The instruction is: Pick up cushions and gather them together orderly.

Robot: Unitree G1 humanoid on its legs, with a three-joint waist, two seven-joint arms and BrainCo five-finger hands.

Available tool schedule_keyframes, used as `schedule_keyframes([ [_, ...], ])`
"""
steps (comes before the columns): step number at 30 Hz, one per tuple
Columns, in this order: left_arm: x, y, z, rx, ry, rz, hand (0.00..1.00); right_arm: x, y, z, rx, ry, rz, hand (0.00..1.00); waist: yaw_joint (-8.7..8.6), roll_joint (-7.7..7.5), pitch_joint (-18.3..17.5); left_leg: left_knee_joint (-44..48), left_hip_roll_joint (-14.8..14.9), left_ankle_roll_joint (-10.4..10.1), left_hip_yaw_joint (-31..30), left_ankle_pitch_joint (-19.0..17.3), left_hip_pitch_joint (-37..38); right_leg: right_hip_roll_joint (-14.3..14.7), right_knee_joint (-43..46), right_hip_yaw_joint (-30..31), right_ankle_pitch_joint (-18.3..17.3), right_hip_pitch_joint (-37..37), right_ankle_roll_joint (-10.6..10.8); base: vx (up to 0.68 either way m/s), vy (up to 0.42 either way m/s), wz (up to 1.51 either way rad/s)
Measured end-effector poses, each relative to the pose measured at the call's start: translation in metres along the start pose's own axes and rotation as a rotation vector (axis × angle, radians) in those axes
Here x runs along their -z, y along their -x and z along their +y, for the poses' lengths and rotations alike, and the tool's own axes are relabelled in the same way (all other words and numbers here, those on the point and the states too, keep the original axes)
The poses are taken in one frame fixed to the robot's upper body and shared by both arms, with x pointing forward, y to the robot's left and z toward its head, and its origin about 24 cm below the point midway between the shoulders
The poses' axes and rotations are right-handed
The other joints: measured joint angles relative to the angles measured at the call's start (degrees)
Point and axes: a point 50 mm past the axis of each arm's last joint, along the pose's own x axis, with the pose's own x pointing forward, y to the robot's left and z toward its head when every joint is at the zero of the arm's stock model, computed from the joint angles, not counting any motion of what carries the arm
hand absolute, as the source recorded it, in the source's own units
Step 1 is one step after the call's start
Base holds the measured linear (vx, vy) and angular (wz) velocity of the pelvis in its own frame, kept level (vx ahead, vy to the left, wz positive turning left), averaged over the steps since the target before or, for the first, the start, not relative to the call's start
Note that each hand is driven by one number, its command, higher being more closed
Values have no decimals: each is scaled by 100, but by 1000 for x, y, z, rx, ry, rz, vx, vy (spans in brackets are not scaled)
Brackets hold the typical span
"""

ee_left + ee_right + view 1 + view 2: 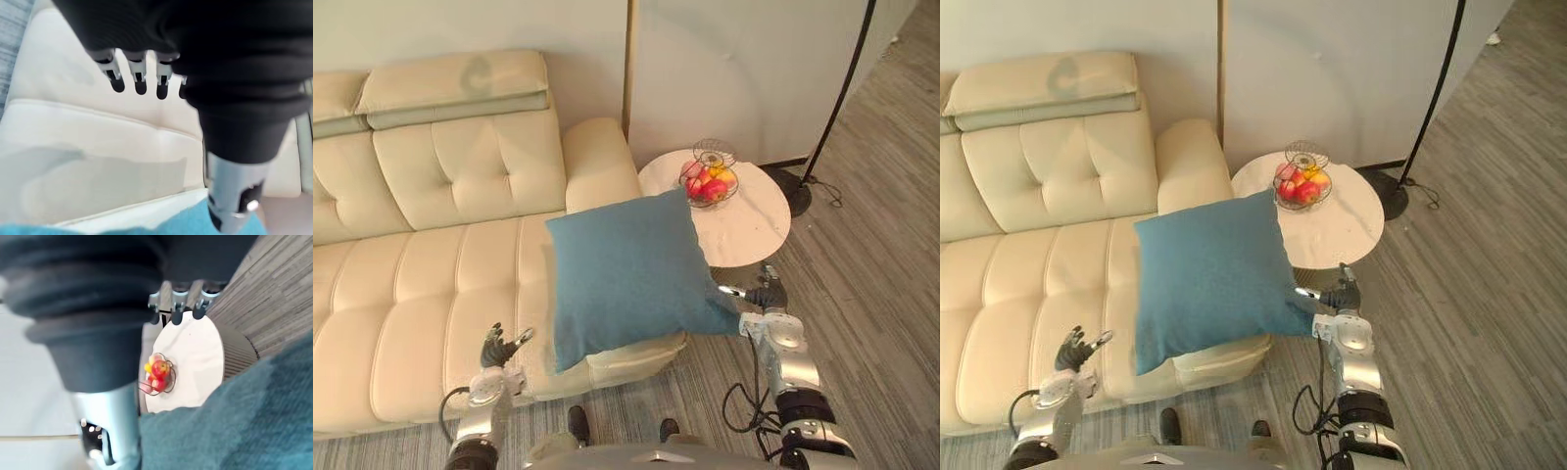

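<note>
Cream tufted leather sofa (440,284): one square blue fabric cushion (626,279) tilts over its front edge, a corner against the straight-fingered right hand (766,297). The left hand (497,348) is spread and empty, just beside the cushion. Gathering looks barely begun.

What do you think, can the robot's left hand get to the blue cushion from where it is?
Probably yes. The left hand is open above the sofa's front edge, close to the blue cushion's lower corner, and nothing sits between them.
</note>
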Motion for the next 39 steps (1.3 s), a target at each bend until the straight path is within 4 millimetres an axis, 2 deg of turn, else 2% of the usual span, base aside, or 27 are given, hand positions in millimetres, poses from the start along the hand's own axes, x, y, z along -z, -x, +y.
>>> schedule_keyframes([
  [1,-5,-2,-5,15,-4,-14,0,-4,-3,4,-7,-3,-7,0,-9,18,100,1,16,5,-19,27,-21,15,9,-21,25,-21,-27,-29,-22,11],
  [4,-58,-14,-48,113,-20,-157,0,-34,-18,26,-58,-32,-71,0,11,76,608,3,99,12,-149,292,-653,63,235,-101,95,-671,-86,-150,-10,17],
  [5,-67,-14,-55,127,-20,-183,0,-40,-20,29,-65,-34,-87,0,9,96,679,4,106,6,-181,340,-798,70,279,-117,116,-824,-102,-163,1,17],
  [7,-102,-16,-78,168,-19,-276,0,-64,-26,39,-78,-46,-151,0,24,94,1050,209,160,29,-207,395,-1217,79,585,-123,113,-1276,-105,-181,7,10],
  [9,-117,-15,-87,182,-19,-316,0,-75,-28,43,-74,-43,-181,0,21,93,1078,446,186,14,-216,360,-1591,64,798,-125,95,-1635,-107,-146,5,4],
  [10,-129,-13,-96,196,-23,-349,0,-84,-29,47,-78,-41,-206,100,21,95,1180,526,198,-24,-218,334,-1731,42,977,-124,66,-1822,-105,-128,4,1],
  [11,-139,-11,-104,214,-20,-374,100,-91,-29,50,-82,-39,-228,100,27,93,1256,600,203,-31,-223,331,-1847,11,1177,-127,17,-1999,-102,-134,-2,1],
  [16,-171,-3,-126,248,6,-453,100,-113,-22,63,-112,-11,-318,100,-43,103,1309,633,282,-46,-110,342,-2280,-48,1656,-247,-102,-2596,-155,-105,-37,11],
  [18,-177,-2,-126,244,20,-467,100,-116,-21,62,-110,-6,-331,100,-53,102,1336,616,359,-54,29,347,-2275,-46,1717,-288,-155,-2610,-236,-55,-53,15],
  [23,-195,5,-121,236,69,-535,100,-127,-15,67,-134,-6,-387,100,-13,102,1336,513,435,-148,290,412,-2269,-43,1886,-268,-242,-2788,-282,-17,-62,-4],
  [26,-201,10,-122,253,105,-556,100,-123,-11,69,-150,-4,-389,100,-24,102,1336,496,469,-250,321,536,-2220,-42,1990,-300,-288,-2765,-255,68,-52,2],
  [29,-208,16,-123,270,119,-595,100,-118,-5,69,-161,-17,-389,100,-24,103,1335,417,465,-218,321,615,-2095,-63,2070,-358,-399,-2686,-256,107,-57,10],
  [35,-195,26,-117,282,120,-622,100,-90,14,72,-209,-36,-343,100,23,106,1332,299,409,-256,265,588,-1519,-138,2276,-474,-764,-2187,-270,121,-75,9],
  [39,-171,28,-107,263,98,-593,100,-69,25,74,-227,-60,-291,100,-19,112,1320,18,374,-314,120,640,-1140,-147,2268,-628,-906,-1850,-272,92,-63,15],
])
